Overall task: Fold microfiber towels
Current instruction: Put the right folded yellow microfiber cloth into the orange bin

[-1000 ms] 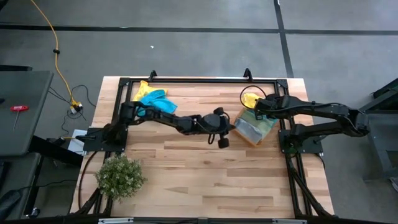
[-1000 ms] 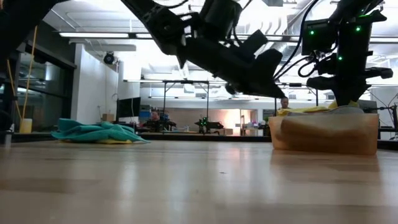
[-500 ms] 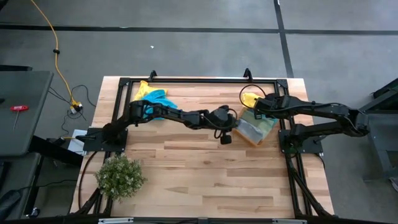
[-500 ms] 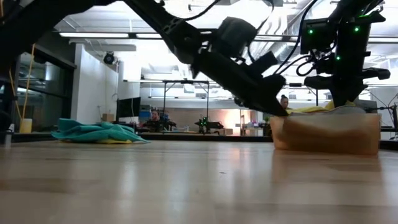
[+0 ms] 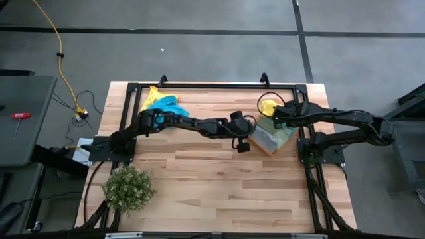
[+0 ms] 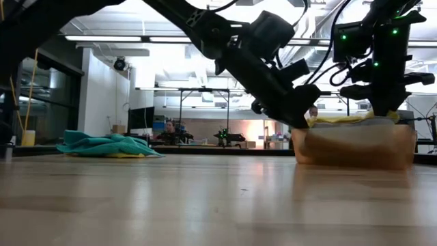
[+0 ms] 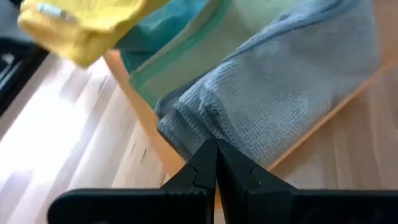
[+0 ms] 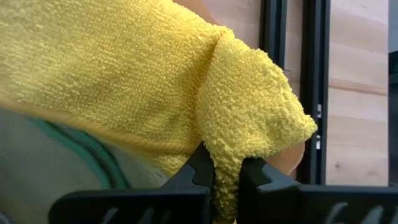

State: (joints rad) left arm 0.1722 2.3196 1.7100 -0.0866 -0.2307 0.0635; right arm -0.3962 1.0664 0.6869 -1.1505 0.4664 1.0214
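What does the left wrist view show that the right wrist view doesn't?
Left wrist only: the grey towel folded in the orange bin, the shut left gripper at its edge.
Right wrist only: the right gripper shut on a fold of the yellow towel, and the black frame rail.
Both: the yellow towel, a light green towel, the wooden table.

Towels (image 5: 273,130) are sitting in the bin (image 5: 265,147) at the table's (image 5: 212,192) right; another towel pile (image 5: 161,103) is lying far left.

Left arm (image 5: 192,123) stretched across toward the right side, left gripper (image 7: 216,163) angled down with jaws pressed together; right arm (image 5: 345,119) reaching inward, right gripper (image 8: 225,180) pointing down, jaws pinched close.
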